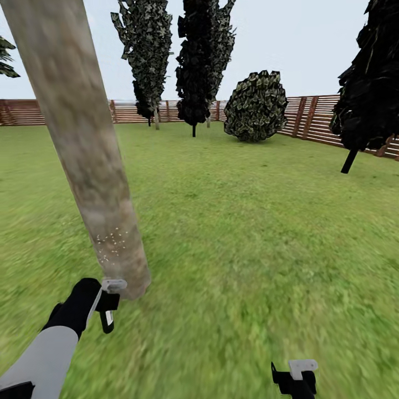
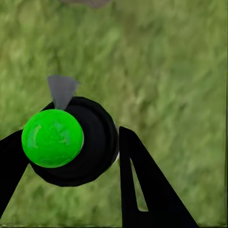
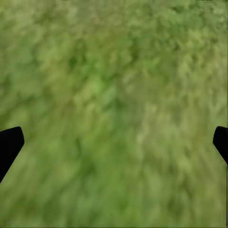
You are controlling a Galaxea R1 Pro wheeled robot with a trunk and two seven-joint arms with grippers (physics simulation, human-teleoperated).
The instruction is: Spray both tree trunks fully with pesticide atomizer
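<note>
On the lawn (image 1: 249, 221), we're clenching the left gripper (image 2: 71, 156) on the pesticide atomizer (image 2: 71, 142), holding it at the tree trunk (image 1: 83, 138) base for white specks (image 1: 112, 244); right gripper (image 3: 114, 142) hanging released.

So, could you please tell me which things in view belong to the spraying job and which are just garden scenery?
Job:
- tree trunk, white pesticide specks low on it
- pesticide atomizer, held in the left gripper
- right gripper, open and empty above grass

Scenery:
- dark narrow trees
- round bush
- wooden fence
- lawn
</note>
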